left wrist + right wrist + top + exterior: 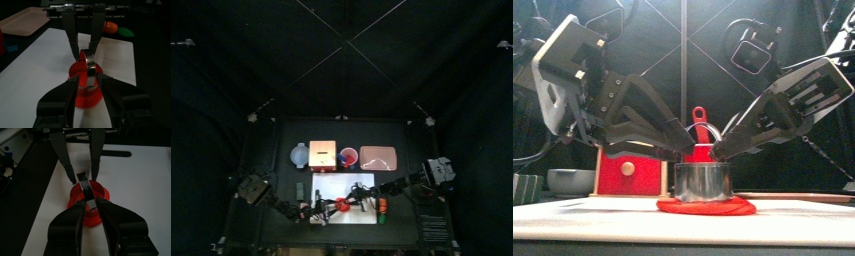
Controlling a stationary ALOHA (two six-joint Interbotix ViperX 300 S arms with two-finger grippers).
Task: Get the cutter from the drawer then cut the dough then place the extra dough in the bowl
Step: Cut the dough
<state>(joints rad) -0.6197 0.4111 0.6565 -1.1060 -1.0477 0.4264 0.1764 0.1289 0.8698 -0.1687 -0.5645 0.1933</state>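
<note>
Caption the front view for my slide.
Left gripper and right gripper clamp a round metal cutter on flat red dough atop a white cutting board.

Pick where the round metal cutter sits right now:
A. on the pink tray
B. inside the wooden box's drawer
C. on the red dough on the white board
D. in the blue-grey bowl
C: the front view shows the cutter standing upright on the red dough, which lies flat on the white board.

Left end effector (322, 208) and right end effector (366, 205) meet over red dough (345, 207) on the white board (338, 181).
</note>
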